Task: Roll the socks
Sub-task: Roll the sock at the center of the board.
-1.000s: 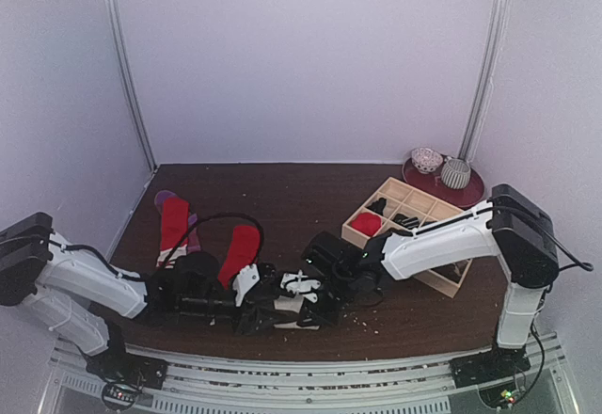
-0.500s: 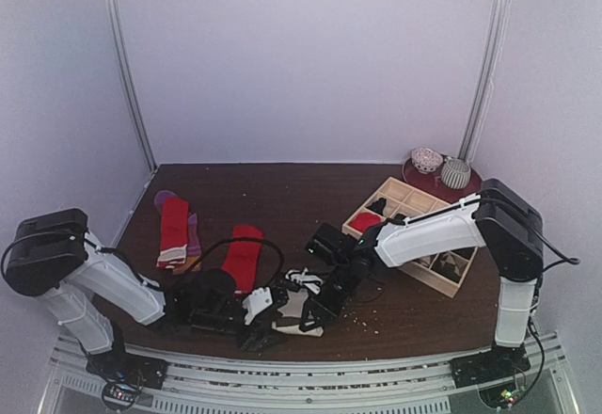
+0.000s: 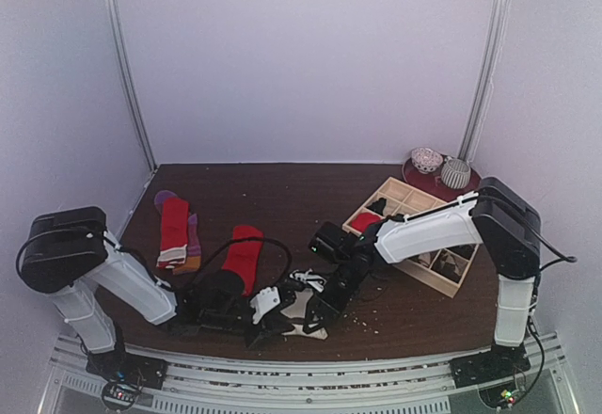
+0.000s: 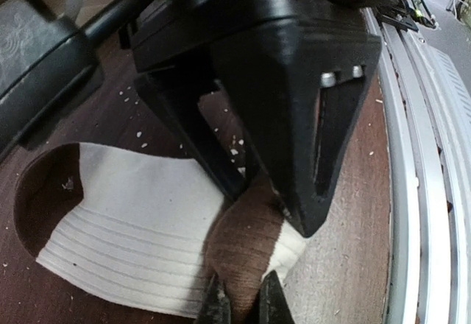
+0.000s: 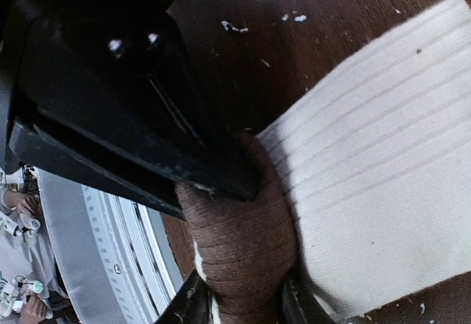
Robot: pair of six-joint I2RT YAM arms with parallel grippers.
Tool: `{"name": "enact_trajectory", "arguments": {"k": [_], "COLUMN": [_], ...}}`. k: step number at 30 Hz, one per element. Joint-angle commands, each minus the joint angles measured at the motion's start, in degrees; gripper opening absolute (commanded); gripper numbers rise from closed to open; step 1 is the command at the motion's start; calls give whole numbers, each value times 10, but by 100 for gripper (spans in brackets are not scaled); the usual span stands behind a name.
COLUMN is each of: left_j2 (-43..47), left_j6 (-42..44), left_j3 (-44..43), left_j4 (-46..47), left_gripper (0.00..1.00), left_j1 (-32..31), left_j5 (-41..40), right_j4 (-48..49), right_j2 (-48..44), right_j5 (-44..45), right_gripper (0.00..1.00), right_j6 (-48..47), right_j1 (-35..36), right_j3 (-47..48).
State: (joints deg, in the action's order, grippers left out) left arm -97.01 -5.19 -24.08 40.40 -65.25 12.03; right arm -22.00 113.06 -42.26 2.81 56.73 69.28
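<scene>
Sock [image 4: 140, 221], cream with brown toe: lying flat near the desk's [image 3: 282, 207] front edge, between both arms. Left pincer [image 4: 243, 303] is pinching the bunched toe; right pincer [image 5: 243, 302] is straddling it from opposite, grip unclear.

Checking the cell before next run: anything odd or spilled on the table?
White specks are scattered on the table around the cream sock, like lint or crumbs. Nothing else stands out.

Wooden tray [image 3: 406, 188] beyond right pincer [image 3: 313, 315]

Socks [image 3: 174, 228] left of grid tray [image 3: 392, 185]
</scene>
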Motion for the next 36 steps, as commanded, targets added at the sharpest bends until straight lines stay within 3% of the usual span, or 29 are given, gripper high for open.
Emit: {"name": "enact_trajectory", "arguments": {"k": [1,4,8,11,13,19,30,36], "left_j2": [-28,-28,-47,-54,-56,-69,-90,-103], "left_j6": [-39,-74,-118,-156,-173,-192,-180,-176], "left_j3": [-14,-31,-49,-30,-15,-1,-14,-15], "left_j4": [-78,-149,-236,-241,-237,-238,-238,-232], "left_gripper": [0,0,0,0,0,0,0,0], "left_j1": [-7,-2,27,53,67,81,82,82], "left_j5": [2,8,69,120,141,157,165,168], "right_j4": [58,218,438,504,516,481,438,394], "right_j2": [-29,-115,-225,-256,-268,-250,-190,-145], "right_j5": [65,113,167,224,262,267,255,266], "right_gripper": [36,42,48,49,50,51,51,46], "right_j6": [-16,-23,-107,-224,-295,-342,-356,-323], "right_j1": [-1,-13,0,43,68,76,91,90], "right_j3": [-43,-136,-287,-348,-366,-356,-305,-276]}}
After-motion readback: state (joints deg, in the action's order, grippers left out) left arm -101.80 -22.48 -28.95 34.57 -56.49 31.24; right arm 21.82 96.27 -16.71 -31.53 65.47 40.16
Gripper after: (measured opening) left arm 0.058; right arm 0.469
